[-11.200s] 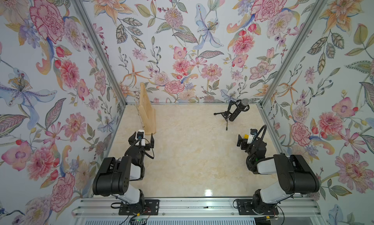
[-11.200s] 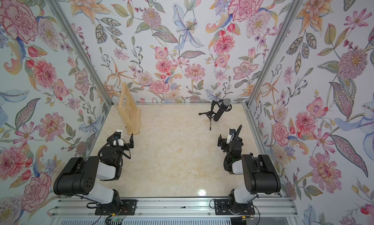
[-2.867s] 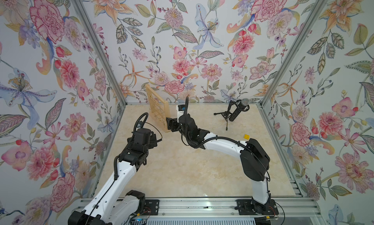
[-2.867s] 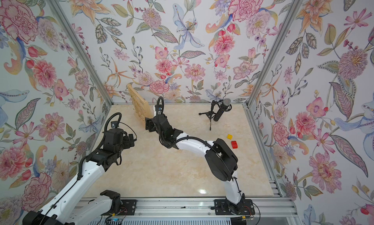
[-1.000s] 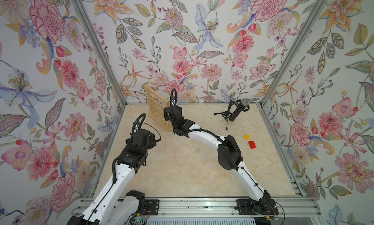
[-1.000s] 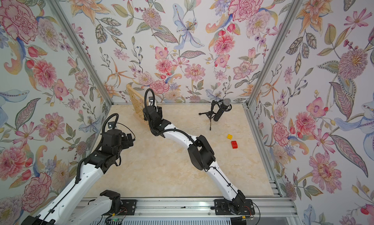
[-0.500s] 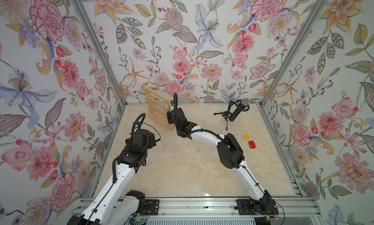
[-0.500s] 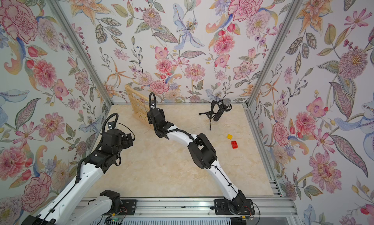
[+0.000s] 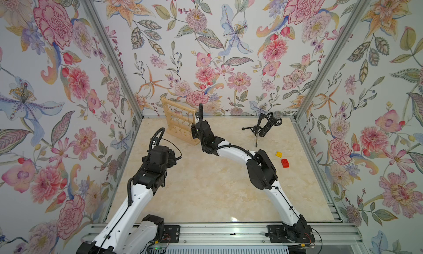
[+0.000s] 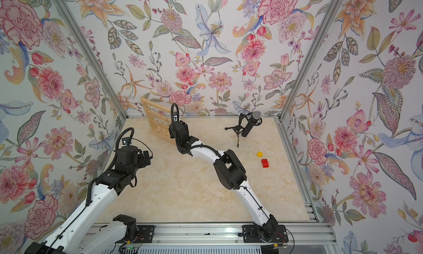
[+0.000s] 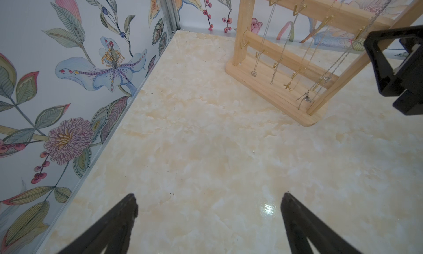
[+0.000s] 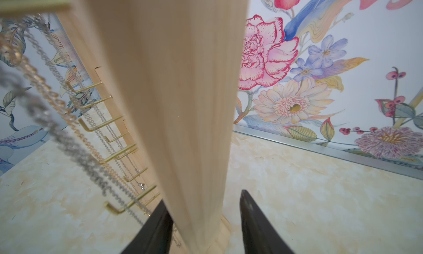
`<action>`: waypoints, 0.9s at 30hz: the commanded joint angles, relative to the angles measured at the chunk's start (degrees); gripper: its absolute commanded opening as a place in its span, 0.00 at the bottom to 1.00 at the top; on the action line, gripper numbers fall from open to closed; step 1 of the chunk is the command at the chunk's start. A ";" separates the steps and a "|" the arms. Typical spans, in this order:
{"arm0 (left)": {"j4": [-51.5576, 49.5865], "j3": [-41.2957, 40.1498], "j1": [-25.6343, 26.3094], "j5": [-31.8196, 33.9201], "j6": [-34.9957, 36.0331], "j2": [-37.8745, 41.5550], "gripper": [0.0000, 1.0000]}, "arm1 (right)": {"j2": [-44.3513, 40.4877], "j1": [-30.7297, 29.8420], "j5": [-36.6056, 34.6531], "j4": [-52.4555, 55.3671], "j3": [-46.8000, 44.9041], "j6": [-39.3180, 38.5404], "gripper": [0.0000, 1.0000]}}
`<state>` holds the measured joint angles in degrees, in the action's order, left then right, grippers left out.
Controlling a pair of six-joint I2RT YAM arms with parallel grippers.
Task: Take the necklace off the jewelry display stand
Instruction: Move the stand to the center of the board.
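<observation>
Firstly, location: the jewelry display stand (image 9: 180, 124) stood upright toward the far left corner of the counter (image 9: 217, 188), its base close to the far edge. Several necklaces (image 12: 58, 136) hung from its pegs, silver and gold, with pendants dangling low near the base. None was off. I could not tell which one was meant.

Grippers: my right gripper (image 12: 203, 195) straddled one upright post of the stand at a middling width. One finger looked to be against the wood. The other finger (image 12: 251, 218) showed a clear gap, so I judged nothing was clamped. My left gripper (image 11: 208, 194) hung spread wide over bare counter toward the left edge, holding nothing, short of the stand.

Handling, as assessed: the chains looked fine, limp and nearly weightless. They would likely slip, swing and tangle with their neighbours. The sound hold is on the chain just below its peg, lifting up and outward, never pulling on a pendant. The stand is light wood and would probably tip or slide unless its post is steadied.

Clearance: the walls (image 9: 206, 58) crowded the far and left edges behind the stand. Open counter lay on the near side. The microphone (image 9: 267, 124) and two bricks (image 9: 285, 163) sat well apart from the stand, toward the right edge.
</observation>
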<state>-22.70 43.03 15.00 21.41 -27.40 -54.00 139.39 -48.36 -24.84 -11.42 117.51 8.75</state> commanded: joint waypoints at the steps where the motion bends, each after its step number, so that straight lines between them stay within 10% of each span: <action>1: 0.57 -0.57 -0.64 0.13 0.46 0.12 0.99 | -4.79 1.16 -0.93 -1.92 -2.67 -0.06 0.47; 27: 0.55 -0.49 -0.85 -0.22 0.60 -0.43 0.99 | -12.66 5.47 3.96 -8.16 -15.44 -0.03 0.50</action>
<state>-22.68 43.03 14.90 21.23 -27.40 -54.02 130.13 -43.29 -23.16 -16.78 103.55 8.78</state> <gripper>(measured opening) 0.989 0.504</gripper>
